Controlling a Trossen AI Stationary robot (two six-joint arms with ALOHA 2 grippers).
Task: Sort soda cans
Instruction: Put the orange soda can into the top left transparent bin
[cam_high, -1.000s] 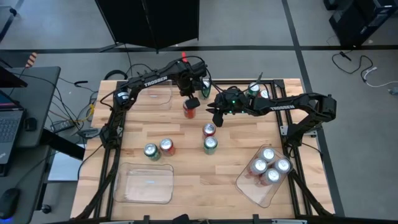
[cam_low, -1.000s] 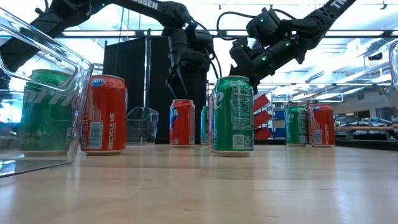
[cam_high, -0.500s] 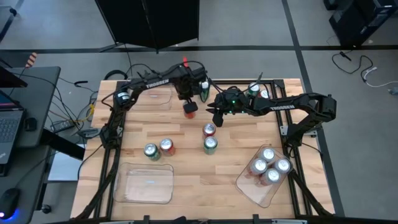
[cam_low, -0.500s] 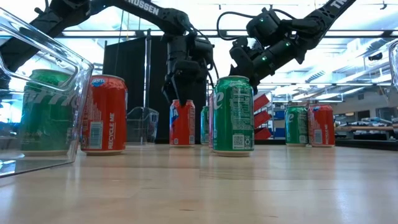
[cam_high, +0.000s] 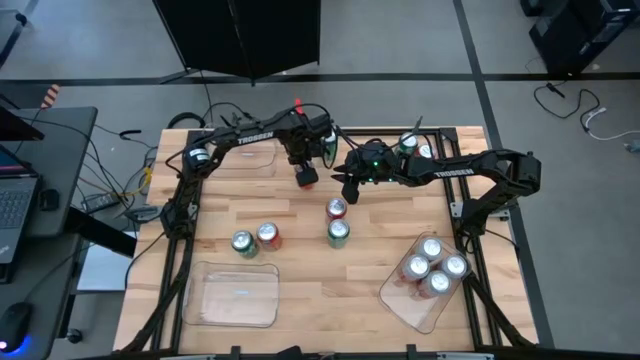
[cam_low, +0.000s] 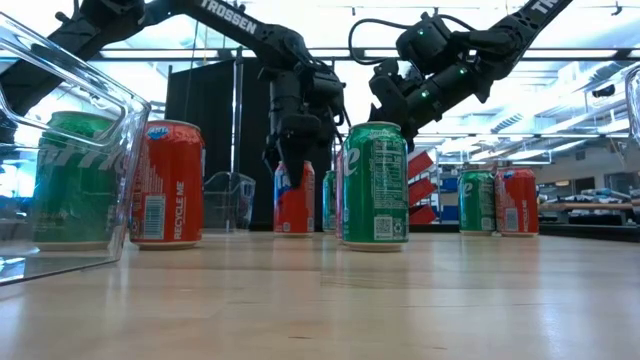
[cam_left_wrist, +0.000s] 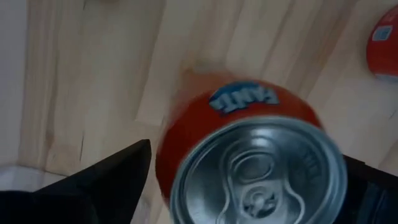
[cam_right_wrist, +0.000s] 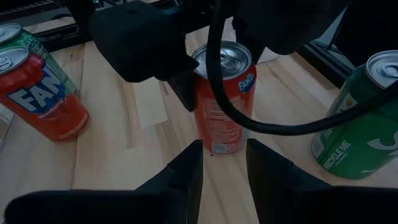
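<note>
Left wrist view is showing the red can standing upright on the table, near its far edge, between our spread fingers. We are straddling it with the left gripper, jaws wide and gripping nothing yet. We are judging that the pads should sink to mid-wall and stay centred before squeezing, lest it tip. The right gripper is hovering just beside, fingers narrowly parted and empty.

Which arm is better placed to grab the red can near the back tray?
Left: its open hand straddles the red can from above, while the right hand hangs off to the side.
</note>
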